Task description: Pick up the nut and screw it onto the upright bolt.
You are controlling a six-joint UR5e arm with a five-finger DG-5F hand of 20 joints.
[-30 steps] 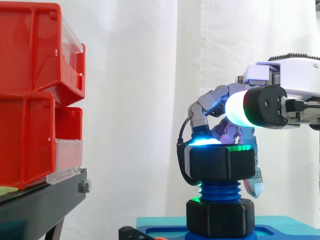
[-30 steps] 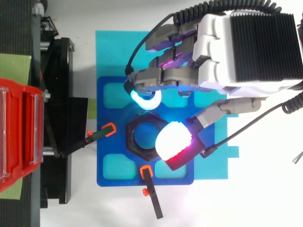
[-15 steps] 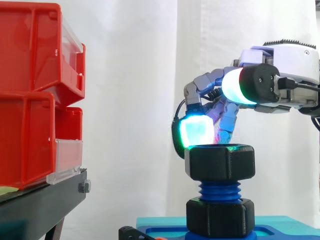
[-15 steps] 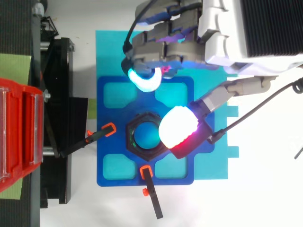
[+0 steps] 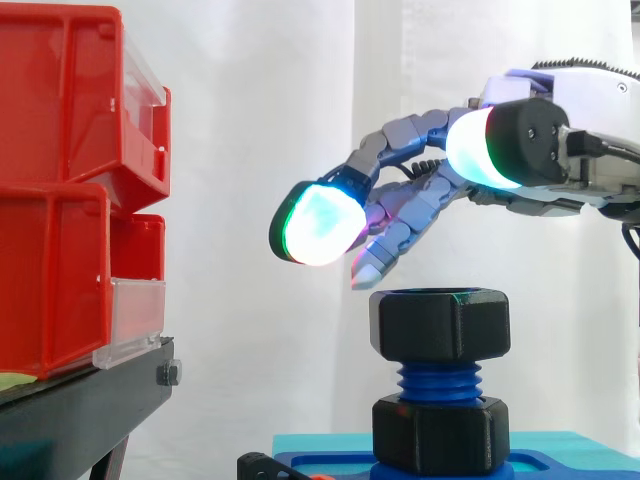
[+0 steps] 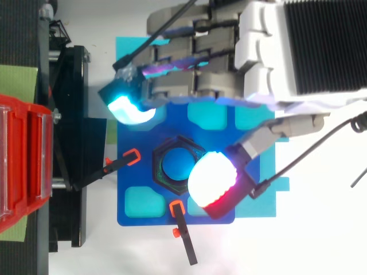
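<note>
A black hex nut (image 5: 440, 323) sits threaded on top of the upright blue bolt (image 5: 441, 382), above a second black nut (image 5: 440, 434) at the bolt's base. In the top view the nut (image 6: 179, 171) rings the blue bolt end (image 6: 176, 162). My hand (image 5: 540, 150) hovers above and to the right of the nut, open, with fingers (image 5: 400, 215) stretched out leftward and clear of it. From above, the hand (image 6: 269, 57) has its glowing fingertips (image 6: 129, 109) left of and behind the nut, and the thumb pad (image 6: 213, 179) beside the nut's right edge.
The bolt stands on a blue fixture plate (image 6: 133, 172) over a cyan mat (image 6: 129, 51). Red bins (image 5: 70, 190) on a black stand (image 5: 80, 410) rise at the left. Two orange-tipped black clamps (image 6: 121, 162) (image 6: 182, 232) lie by the plate's front and left.
The fingers have uncurled and stretched out leftward, lifting off the nut. The nut stays on the bolt where it was.
</note>
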